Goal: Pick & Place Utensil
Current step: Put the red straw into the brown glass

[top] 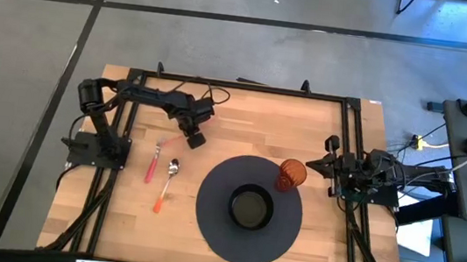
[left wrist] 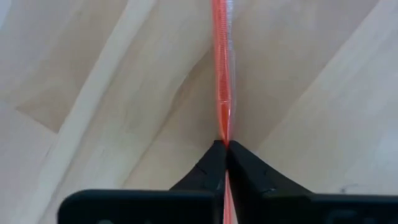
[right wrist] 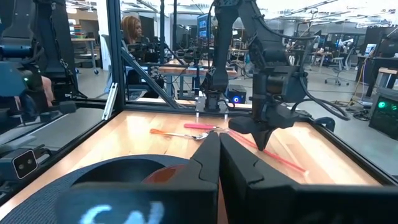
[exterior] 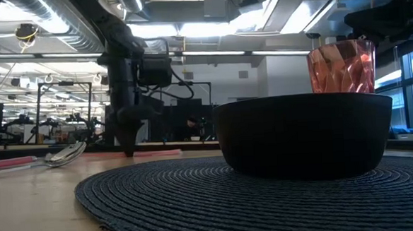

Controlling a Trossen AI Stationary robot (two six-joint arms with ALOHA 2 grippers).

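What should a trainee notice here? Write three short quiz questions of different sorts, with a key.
1. True or false: the black bowl stands on the round placemat.
2. The left gripper is closed on: A, a fork; B, a thin red utensil; C, the bowl.
3. Fill in: the orange tumbler stands at the placemat's edge on the ___ arm's side.
Key: 1 true; 2 B; 3 right.

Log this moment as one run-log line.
phase: grasp | left gripper: shut on thin red utensil handle, low over light wooden table | right gripper: shut, waiting at table's right edge
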